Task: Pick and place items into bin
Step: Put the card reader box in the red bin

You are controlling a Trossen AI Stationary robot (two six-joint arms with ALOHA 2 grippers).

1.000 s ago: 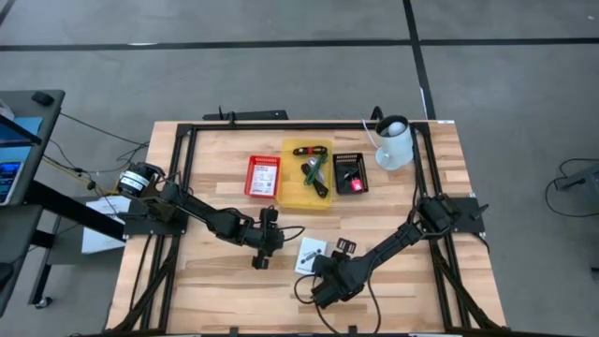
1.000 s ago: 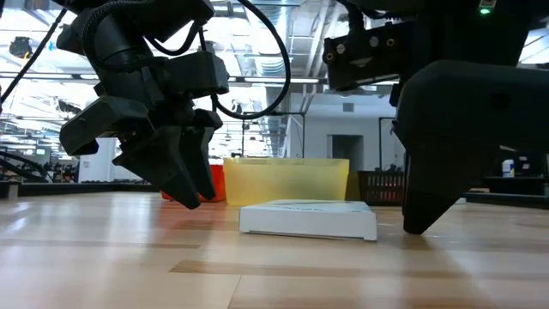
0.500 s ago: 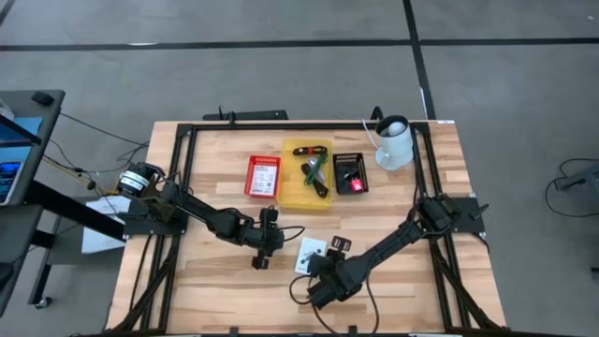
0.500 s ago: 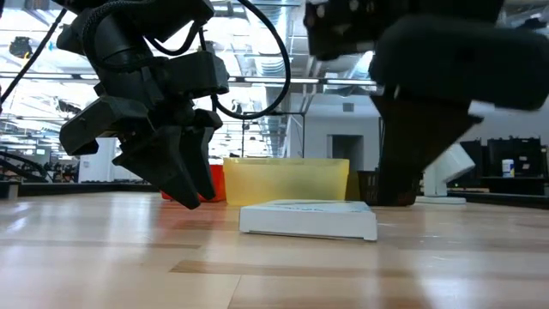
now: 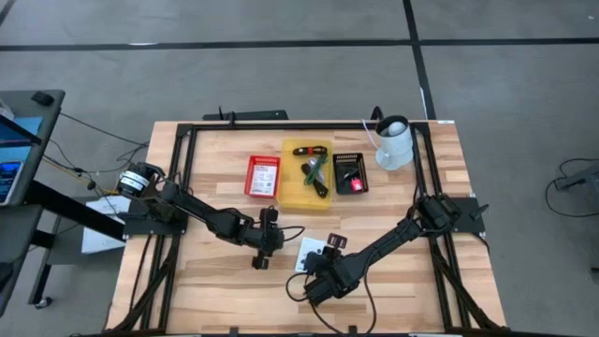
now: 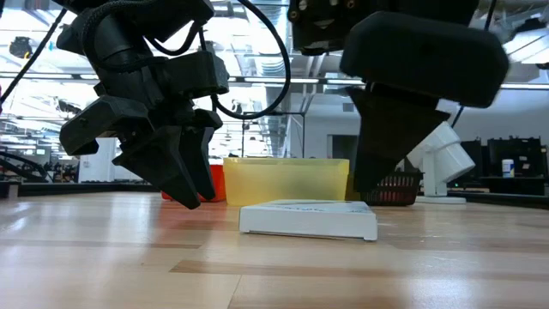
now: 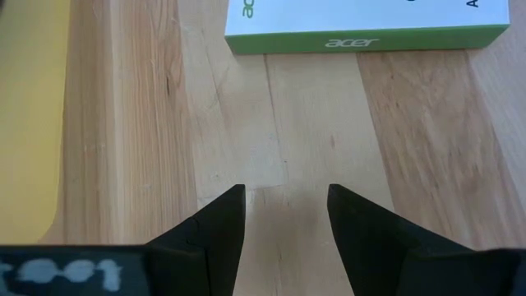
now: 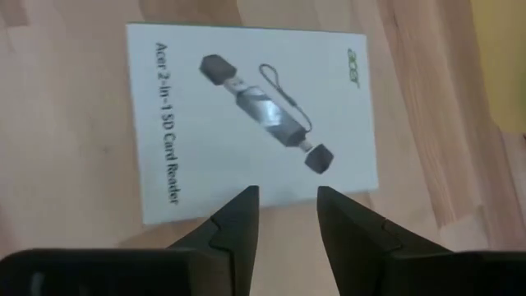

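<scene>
The wooden table point(image 5: 225, 281) carries a black metal frame point(image 5: 182, 150) round its edges. Both dark arms reach in from the side edges toward the middle of the near half.

Toward the far edge, at centre, stands the yellow bin point(image 5: 309, 183), already holding green-and-black handled tools point(image 5: 314, 173). Just beside it toward the left edge lies a red tray point(image 5: 263, 176); toward the right edge a small black basket point(image 5: 351, 173) holds a pink-red piece point(image 5: 356, 183). A white jug-shaped object point(image 5: 394, 142) stands near the far right corner. A dark cable point(image 5: 299, 292) loops on the table beneath the right arm.

The white printed packet point(image 8: 246, 115), a flat box with a green side point(image 7: 366, 39) and a card-reader picture, lies flat on the table between the two grippers, nearer the front edge than the bin. Nothing lies on top of it.

The right gripper point(image 8: 285, 205) hangs over the packet's right edge, fingers point(image 8: 238, 218) moderately parted and empty, not touching the box so far as can be seen. In the low view this gripper's body blocks part of the basket behind it.

The left gripper point(image 7: 285, 201) is low over bare wood, just beside the packet on the left-edge side, fingers point(image 7: 218, 218) parted with nothing between them.
</scene>
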